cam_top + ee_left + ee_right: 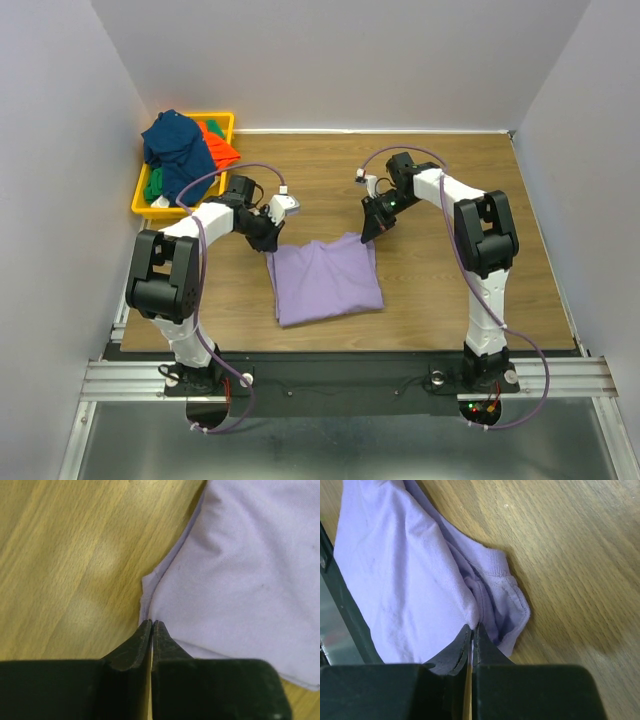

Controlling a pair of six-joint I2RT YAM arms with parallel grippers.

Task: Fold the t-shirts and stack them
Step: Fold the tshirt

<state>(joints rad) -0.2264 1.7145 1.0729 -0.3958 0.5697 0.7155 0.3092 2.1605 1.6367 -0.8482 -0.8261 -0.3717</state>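
Observation:
A lavender-purple t-shirt (325, 280) lies folded on the wooden table in front of the arms. My left gripper (268, 243) is shut at its far left corner; in the left wrist view the closed tips (152, 623) pinch the hem of the cloth (240, 570). My right gripper (368, 236) is shut at the far right corner; in the right wrist view its tips (474, 626) pinch a fold of the cloth (410, 580) beside the ribbed collar (497, 565). A navy t-shirt (178, 150), an orange-red one (218, 145) and a green one (152, 187) lie piled in the bin.
The yellow plastic bin (140, 205) stands at the far left of the table against the wall. White walls close in the table on the left, back and right. The metal frame rail (340, 378) runs along the near edge.

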